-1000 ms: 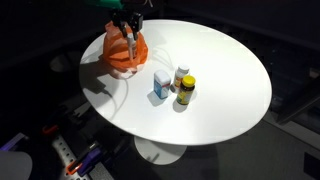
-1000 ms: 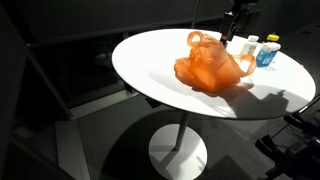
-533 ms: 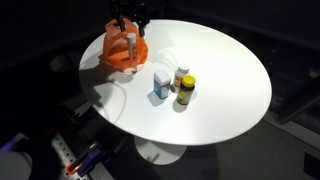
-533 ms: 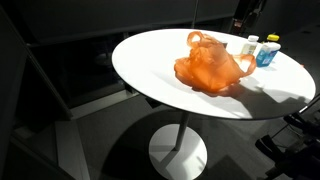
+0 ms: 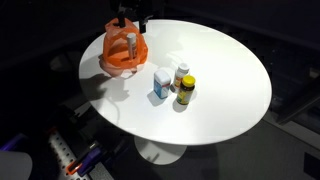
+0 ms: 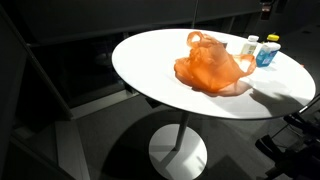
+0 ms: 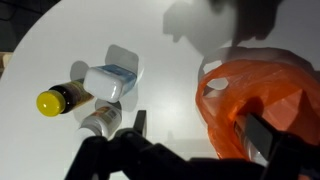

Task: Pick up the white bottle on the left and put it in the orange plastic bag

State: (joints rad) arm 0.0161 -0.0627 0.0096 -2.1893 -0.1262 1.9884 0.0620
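White bottle (image 5: pixel 130 43) sits, apparently upright, in orange bag (image 5: pixel 118 60); 3 other bottles (image 5: pixel 162 84) on worktop (image 5: pixel 225 70); pincer (image 7: pixel 193 120) spread w/ nothing held.

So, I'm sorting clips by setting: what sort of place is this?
Likely a lab or office: a round white pedestal table in a dark room, with equipment clutter on the floor beside it.

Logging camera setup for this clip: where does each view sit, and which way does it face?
Exterior view: high, looking down on the round table; gripper above the orange bag.
Exterior view: low beside the table, looking across it; robot barely at top edge.
Wrist view: looks down; open fingers at bottom.
All three share the bag and bottles.
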